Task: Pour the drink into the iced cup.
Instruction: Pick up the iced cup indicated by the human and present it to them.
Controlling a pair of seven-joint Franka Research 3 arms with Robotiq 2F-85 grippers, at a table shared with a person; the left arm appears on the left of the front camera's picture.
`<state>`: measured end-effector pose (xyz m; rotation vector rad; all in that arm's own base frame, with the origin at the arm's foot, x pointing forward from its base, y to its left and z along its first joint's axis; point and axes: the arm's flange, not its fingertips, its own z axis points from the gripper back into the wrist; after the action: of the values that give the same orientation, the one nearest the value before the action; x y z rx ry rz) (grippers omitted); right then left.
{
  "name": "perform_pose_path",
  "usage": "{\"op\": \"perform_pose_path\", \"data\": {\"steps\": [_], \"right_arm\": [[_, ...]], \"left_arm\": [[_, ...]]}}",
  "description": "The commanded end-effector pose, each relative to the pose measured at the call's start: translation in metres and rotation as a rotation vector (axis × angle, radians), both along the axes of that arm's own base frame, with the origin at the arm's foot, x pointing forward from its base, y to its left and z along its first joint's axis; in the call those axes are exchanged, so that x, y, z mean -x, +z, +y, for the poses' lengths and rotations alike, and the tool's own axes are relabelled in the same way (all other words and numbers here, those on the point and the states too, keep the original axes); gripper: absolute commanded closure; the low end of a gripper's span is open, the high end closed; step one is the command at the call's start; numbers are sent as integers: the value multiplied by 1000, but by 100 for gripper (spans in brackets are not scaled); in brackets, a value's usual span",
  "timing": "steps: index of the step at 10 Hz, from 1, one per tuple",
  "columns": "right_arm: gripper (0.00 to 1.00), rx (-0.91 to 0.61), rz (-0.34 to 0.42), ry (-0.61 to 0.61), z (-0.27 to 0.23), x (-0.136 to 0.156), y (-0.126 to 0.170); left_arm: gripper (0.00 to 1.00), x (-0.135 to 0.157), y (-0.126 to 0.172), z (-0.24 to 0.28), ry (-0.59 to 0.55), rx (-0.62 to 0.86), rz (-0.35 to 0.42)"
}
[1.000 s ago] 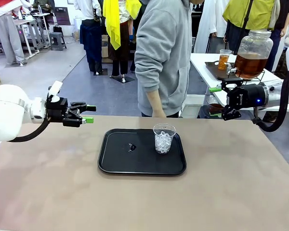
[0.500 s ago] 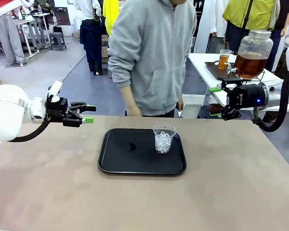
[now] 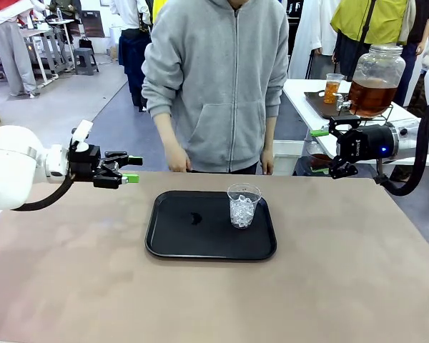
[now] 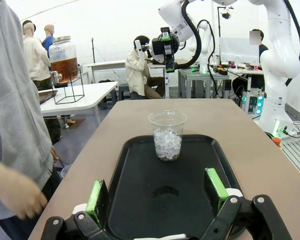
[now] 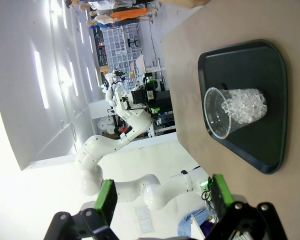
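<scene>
Tan desk (image 3: 343,286): black rectangular tray (image 3: 171,243) holds the clear ice-filled plastic cup (image 3: 243,206). Amber drink (image 3: 372,96) sits in a round glass spigot jar (image 3: 377,61), well apart. Your left tool (image 3: 132,169) and right tool (image 3: 319,151) hang spread, empty. Pouring unstarted; you need drink fetched first.

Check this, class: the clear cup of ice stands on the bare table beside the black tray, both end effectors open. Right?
No. The front view shows the cup of ice standing on the black tray, not beside it on the table. The left end effector and right end effector are indeed open.
</scene>
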<state>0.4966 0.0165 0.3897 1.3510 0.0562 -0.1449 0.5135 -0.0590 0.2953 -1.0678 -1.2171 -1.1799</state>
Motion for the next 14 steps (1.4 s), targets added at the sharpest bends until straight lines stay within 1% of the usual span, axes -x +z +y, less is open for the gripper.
{"op": "perform_pose_path", "data": {"steps": [1,14], "right_arm": [[0,6,-4,-1,1,0,1],[0,6,-4,-1,1,0,1]], "left_arm": [[0,0,2,-1,-3,6,6],[0,0,2,-1,-3,6,6]]}}
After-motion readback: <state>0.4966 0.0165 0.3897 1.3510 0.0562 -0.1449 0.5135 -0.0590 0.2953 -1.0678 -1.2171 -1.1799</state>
